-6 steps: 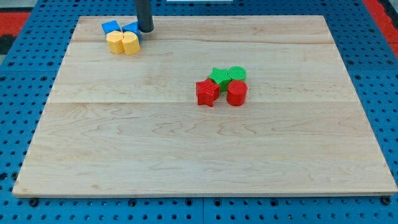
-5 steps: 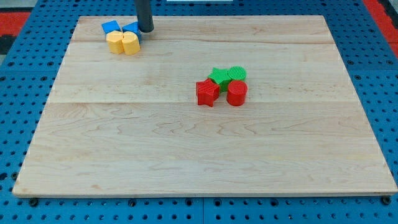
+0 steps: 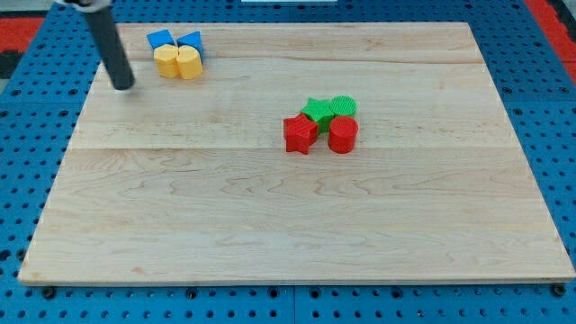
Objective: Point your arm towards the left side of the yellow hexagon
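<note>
The yellow hexagon (image 3: 166, 61) sits near the board's top left, touching a second yellow block (image 3: 189, 63) on its right. Two blue blocks (image 3: 160, 40) (image 3: 191, 41) lie just above them. My tip (image 3: 123, 86) rests on the board to the left of and slightly below the yellow hexagon, a short gap apart from it. The rod rises from the tip toward the view's top left.
Near the board's middle is a cluster: a red star-like block (image 3: 301, 134), a red cylinder (image 3: 343, 135), a green star-like block (image 3: 317, 111) and a green cylinder (image 3: 343, 106). The wooden board (image 3: 270, 225) lies on a blue pegboard surface.
My tip has moved from just right of the blue blocks at the top to the left and downward, now standing left of the yellow hexagon. No block has moved.
</note>
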### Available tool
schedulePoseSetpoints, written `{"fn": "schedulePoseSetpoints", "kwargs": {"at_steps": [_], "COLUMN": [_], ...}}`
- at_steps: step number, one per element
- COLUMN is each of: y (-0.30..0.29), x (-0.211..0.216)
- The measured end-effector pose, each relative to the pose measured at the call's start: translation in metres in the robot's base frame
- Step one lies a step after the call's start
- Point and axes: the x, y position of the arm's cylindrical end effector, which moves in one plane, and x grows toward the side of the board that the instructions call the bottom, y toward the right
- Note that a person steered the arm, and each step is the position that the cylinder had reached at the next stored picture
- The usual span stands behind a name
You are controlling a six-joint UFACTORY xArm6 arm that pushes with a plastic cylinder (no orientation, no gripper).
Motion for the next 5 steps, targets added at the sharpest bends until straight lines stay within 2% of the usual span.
{"fn": "schedulePoseSetpoints", "kwargs": {"at_steps": [1,2,3,5], "y": [-0.024,0.004,0.056,0.056], "x": [-0.029,-0.028,-0.021,-0.022]}}
